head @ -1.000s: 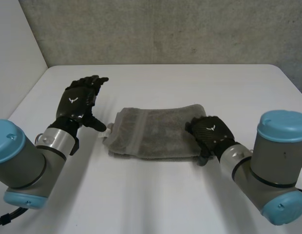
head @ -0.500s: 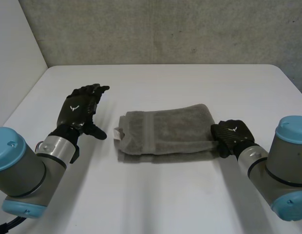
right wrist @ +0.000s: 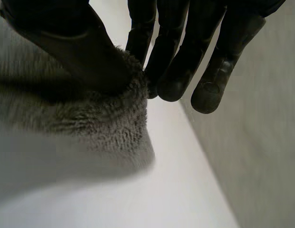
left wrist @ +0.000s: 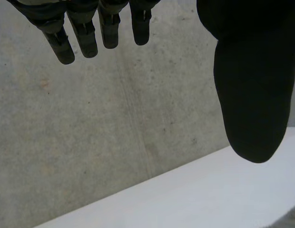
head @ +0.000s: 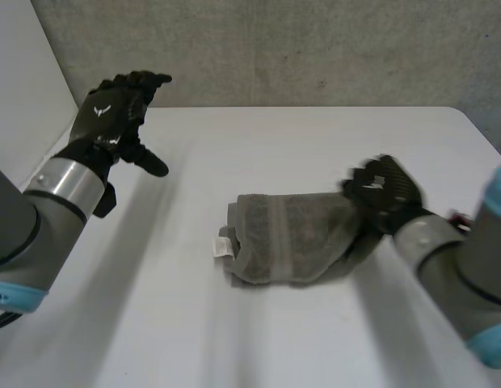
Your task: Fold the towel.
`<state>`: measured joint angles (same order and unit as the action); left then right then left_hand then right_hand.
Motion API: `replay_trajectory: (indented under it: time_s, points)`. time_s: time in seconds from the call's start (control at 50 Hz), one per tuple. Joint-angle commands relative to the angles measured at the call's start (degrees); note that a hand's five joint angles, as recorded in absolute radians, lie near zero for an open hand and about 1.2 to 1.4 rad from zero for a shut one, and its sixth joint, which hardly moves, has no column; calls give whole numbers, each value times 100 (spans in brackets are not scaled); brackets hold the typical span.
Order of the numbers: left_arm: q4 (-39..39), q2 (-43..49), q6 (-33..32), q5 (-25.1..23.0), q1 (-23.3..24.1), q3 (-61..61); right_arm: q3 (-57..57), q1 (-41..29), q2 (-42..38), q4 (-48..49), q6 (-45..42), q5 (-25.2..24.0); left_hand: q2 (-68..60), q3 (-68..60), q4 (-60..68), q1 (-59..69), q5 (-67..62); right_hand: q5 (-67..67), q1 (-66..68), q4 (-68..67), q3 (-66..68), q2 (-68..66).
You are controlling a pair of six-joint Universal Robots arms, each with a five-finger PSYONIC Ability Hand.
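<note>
Two robot hands are sharing the white table (head: 258,145), and I am holding the towel (head: 292,239) with one of them. The towel is lying near the middle of the table as a thick grey folded bundle, running across in front of me, with a small white label (head: 224,246) sticking out at its left end. My right robot hand (head: 385,192) is gripping the towel's right end. In the right wrist view my thumb (right wrist: 76,52) is pressing down into the fuzzy pile of the towel (right wrist: 95,118) at its edge. My fingers (right wrist: 173,76) are meeting that same edge from the other side, so I am pinching the cloth between them. From the head view, the gripped end is sitting a little higher than the rest of the bundle, which is resting flat on the table. My left robot hand (head: 111,121) is hovering above the table's far left corner, well apart from the towel and holding nothing. Its fingers are reaching out straight and relaxed, with the thumb spread away from them. In the left wrist view those fingers (left wrist: 88,35) and the thumb (left wrist: 252,95) are hanging apart in front of the grey concrete wall (left wrist: 114,142), which is meeting the table's far edge (left wrist: 223,190).
</note>
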<state>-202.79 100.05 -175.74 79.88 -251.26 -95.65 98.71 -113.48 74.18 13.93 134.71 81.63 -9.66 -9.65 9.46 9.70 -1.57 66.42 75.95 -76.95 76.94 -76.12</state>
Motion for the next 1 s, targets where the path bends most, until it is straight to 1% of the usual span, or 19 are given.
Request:
replay_trajectory:
  time_s: [0.02,0.1,0.24,0.26,0.28,0.3,0.32,0.36,0.4,0.48,0.52,0.54,0.64,0.7,0.76,0.8,0.82,0.86,1.0]
  points:
    - [363,76,66,106,297,600,-1142,-1798,-974,-39,-103,-59,-34,-35,54,30,157,358,405,-305,306,-388]
    - [363,129,128,404,385,811,-1530,-2450,-1747,-83,-147,-86,-34,-35,54,30,157,358,405,-305,306,-388]
    - [345,217,137,572,491,846,-1636,-2601,-1987,-241,-174,10,-34,-35,54,30,157,358,405,-305,306,-388]
    - [345,252,137,572,499,846,-1627,-2566,-1856,-241,-87,20,-34,-35,54,30,157,-1268,-1221,1321,-1320,1238]
    - [345,252,137,572,499,846,-1627,-2565,-1855,-241,-86,20,-34,-35,54,30,157,-1284,-1237,1337,-1337,1255]
    - [345,296,137,572,499,846,-1540,-2539,-1594,-224,1,37,-34,-35,54,30,157,-3866,-3818,3918,-3918,3836]
    - [337,322,137,572,499,855,-1539,-2539,-1591,-224,2,37,-34,-35,54,30,157,-3891,-3844,3944,-3944,3862]
    - [328,349,137,572,499,864,-1338,-2426,-996,-189,465,125,-34,-35,54,30,157,-6187,-6140,6240,-6240,6158]
    - [328,367,146,581,499,881,-1198,-2259,-732,-162,773,160,-34,-35,54,30,157,-6642,-6595,6695,-6694,6612]
    - [319,428,180,590,499,951,-986,-1801,-369,-144,1408,187,-34,-35,54,30,157,-6642,-6595,6695,-6694,6612]
    - [319,454,224,590,508,960,-907,-1346,-116,-232,2073,222,-34,-35,54,30,157,-6642,-6595,6695,-6694,6612]
    - [319,489,312,590,517,969,-906,-1344,-114,-232,2076,222,-34,-35,54,30,157,-6642,-6595,6695,-6694,6612]
    - [363,735,549,590,701,987,-1002,-537,-96,-793,3261,134,-34,-35,54,30,157,-6642,-6595,6695,-6694,6612]
    - [380,998,550,581,876,969,-1030,-412,-167,-909,3465,81,-34,-35,54,30,157,-6642,-6595,6695,-6694,6612]
    - [389,1296,515,581,1078,908,-1056,-307,-527,-927,3861,-156,-34,-35,54,30,157,-6642,-6595,6695,-6694,6612]
    - [389,1490,515,572,1175,890,-1117,-219,-886,-909,4228,-593,-34,-35,54,30,157,-6642,-6595,6695,-6694,6612]
    - [398,1700,506,572,1272,890,-1117,-219,-888,-909,4230,-596,-34,-35,54,30,157,-6642,-6595,6695,-6694,6612]
    - [407,1894,497,572,1334,881,-1109,-175,-1290,-804,4554,-972,-34,-35,54,30,157,-6642,-6595,6695,-6694,6612]
    - [451,2696,374,564,1396,943,-1187,-157,-1968,-698,4687,-1202,-34,-35,54,30,157,-6642,-6595,6695,-6694,6612]
